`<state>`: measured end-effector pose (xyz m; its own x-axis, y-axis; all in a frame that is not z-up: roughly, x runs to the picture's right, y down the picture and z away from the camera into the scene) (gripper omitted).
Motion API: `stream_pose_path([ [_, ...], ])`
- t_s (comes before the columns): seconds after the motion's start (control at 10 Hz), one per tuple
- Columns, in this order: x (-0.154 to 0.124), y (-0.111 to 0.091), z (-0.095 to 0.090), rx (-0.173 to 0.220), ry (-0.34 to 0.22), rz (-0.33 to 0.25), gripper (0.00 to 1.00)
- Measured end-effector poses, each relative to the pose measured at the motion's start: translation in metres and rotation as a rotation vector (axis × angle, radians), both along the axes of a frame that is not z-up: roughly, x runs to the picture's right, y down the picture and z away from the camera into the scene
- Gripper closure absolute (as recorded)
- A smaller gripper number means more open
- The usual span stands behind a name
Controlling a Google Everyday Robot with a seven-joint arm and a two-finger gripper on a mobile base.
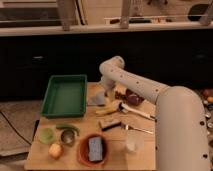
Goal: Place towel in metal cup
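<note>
the towel [97,99] is laid flat between green tray [64,95] and gripper [107,93], at the table's [116,163] far edge. the gripper holds nothing.

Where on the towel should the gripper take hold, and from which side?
Probably its bunched top, from straight above: the towel lies limp and low on the table, so it offers no side to pinch. The gripper hangs just right of the towel, behind the banana.
</note>
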<state>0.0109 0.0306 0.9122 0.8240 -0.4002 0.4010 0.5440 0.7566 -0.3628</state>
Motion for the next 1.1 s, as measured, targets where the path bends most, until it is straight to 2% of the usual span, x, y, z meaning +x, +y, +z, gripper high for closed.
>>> stream_pose_path([
  [0.5, -0.025, 0.011, 0.019, -0.059, -0.061, 0.035, 0.20],
  [0.7, -0.037, 0.020, 0.030, -0.065, -0.052, 0.062, 0.20],
  [1.1, -0.040, 0.023, 0.041, -0.072, -0.013, 0.128, 0.20],
])
